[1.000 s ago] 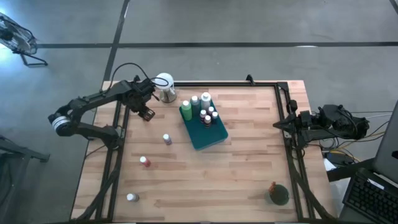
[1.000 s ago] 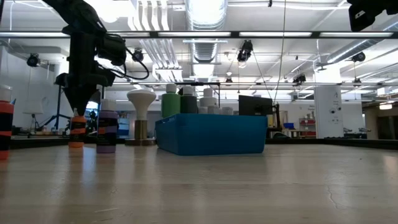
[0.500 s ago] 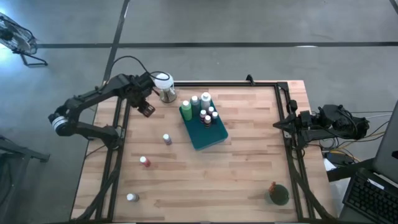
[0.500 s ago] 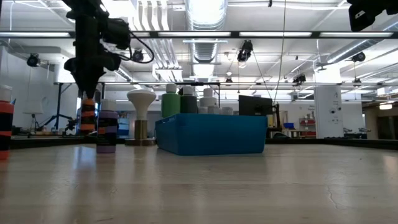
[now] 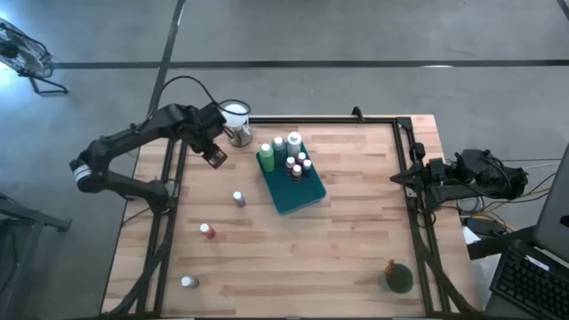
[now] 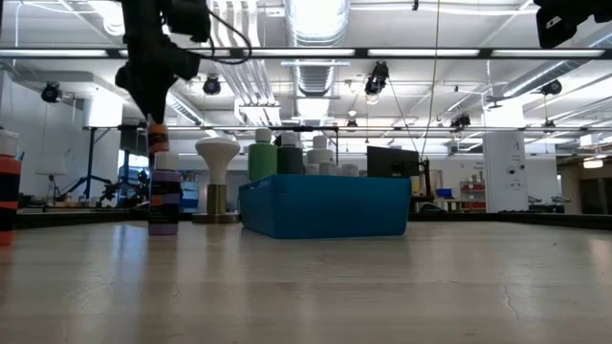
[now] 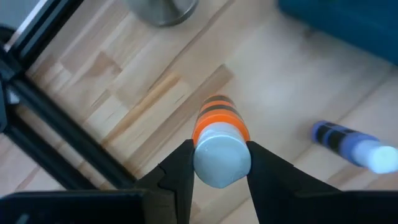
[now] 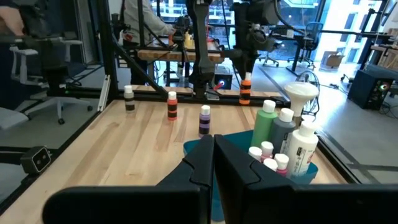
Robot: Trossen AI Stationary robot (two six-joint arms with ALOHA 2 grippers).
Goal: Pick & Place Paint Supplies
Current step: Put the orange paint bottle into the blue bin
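My left gripper (image 5: 213, 157) hangs over the table's far left part, shut on a small orange bottle (image 7: 219, 121) with dark bands and a white cap. The bottle shows under the fingers in the low view (image 6: 156, 139) and in the right wrist view (image 8: 245, 89). A teal tray (image 5: 307, 191) in the middle far part holds several bottles, green ones (image 5: 266, 158) among them. A purple bottle (image 5: 238, 198), a red one (image 5: 207, 231) and a white-capped one (image 5: 188, 283) stand on their bases on the left half. My right gripper (image 8: 214, 163) waits shut at the right edge. My left gripper pinches the orange bottle at its white cap (image 7: 222, 163), one finger (image 7: 180, 177) on each side. The fingers come from above, pointing steeply down. The bottle hangs upright below them, lifted clear of the table.
A white globe on a metal base (image 5: 235, 120) stands at the far left corner, close to my left gripper. A dark green round thing (image 5: 397, 279) sits near the right front corner. Black rails (image 5: 411, 169) run along the table's sides.
My left gripper has risen and shifted a little toward the tray. It has kept its hold on the orange bottle. The bottle stood on the table a second ago and now hangs clear above it, upright.
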